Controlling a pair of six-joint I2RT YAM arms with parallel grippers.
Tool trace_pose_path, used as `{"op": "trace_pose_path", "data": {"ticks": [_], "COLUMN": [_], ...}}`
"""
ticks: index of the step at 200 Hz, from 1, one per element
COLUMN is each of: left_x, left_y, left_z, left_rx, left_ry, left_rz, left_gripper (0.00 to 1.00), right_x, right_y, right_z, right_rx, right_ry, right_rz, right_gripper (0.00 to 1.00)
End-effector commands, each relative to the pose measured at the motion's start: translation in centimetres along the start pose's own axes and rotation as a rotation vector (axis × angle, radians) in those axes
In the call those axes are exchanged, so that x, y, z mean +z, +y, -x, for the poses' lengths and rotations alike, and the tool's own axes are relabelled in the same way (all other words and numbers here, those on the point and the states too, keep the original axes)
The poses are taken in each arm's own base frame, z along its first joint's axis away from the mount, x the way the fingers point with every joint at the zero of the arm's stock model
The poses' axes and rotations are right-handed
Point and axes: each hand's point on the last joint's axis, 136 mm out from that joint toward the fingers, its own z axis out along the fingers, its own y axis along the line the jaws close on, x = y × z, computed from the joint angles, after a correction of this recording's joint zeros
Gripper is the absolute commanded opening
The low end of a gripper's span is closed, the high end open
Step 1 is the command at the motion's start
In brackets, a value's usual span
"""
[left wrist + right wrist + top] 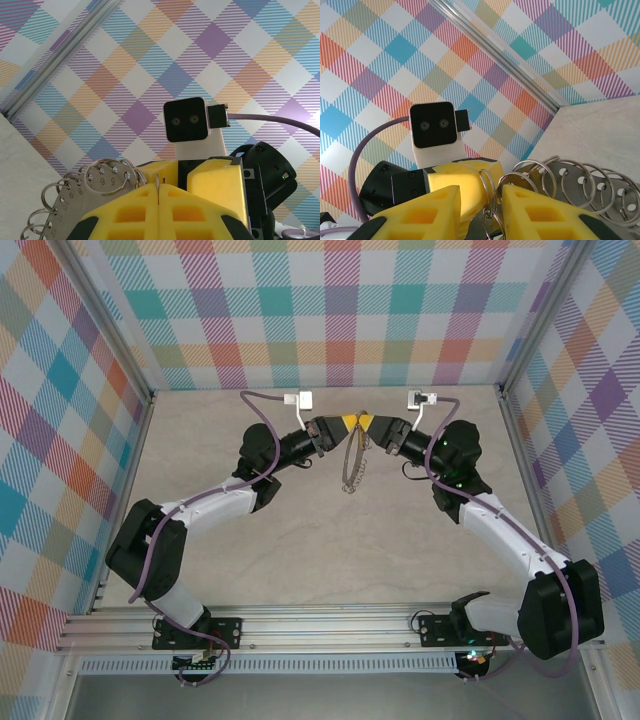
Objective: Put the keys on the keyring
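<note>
Keyring (pixel 590 195) hangs between both arms: my left gripper (pixel 157 192) clamps its rim, my right gripper (pixel 480 200) stands part-open astride a loop.

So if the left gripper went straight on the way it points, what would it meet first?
Probably the right gripper: its yellow fingers sit directly ahead of the left gripper, nearly tip to tip. The keyring hangs at that junction, so a loop of it might come first.

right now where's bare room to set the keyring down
Bare tabletop in the near middle, between the left arm, right arm and front rail; also the far corners by the back wall. Crowded at far centre, where the left end effector and right end effector meet at the keyring.
</note>
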Motion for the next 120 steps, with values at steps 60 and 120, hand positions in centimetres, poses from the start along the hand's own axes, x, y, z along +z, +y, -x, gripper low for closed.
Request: {"op": "trace_pose_path", "data": {"ticks": [60,120], "left_x": [-0.14,-0.10], "left_y": [-0.94,-0.59], "left_z": [1.38,1.28], "left_rx": [0.033,0.031], "left_ry": [-0.054,-0.054], "left_rz": [-0.040,-0.031], "left_gripper": [0.00,0.00], "right_x": [0.71,0.76], "right_y": [0.84,0.91], "right_z": [0.14,0.12], "right_rx": [-0.018,-0.027], "right_ry": [0.008,0.015], "right_rz": [0.053,0.048], "right_gripper": [0.24,0.00]}}
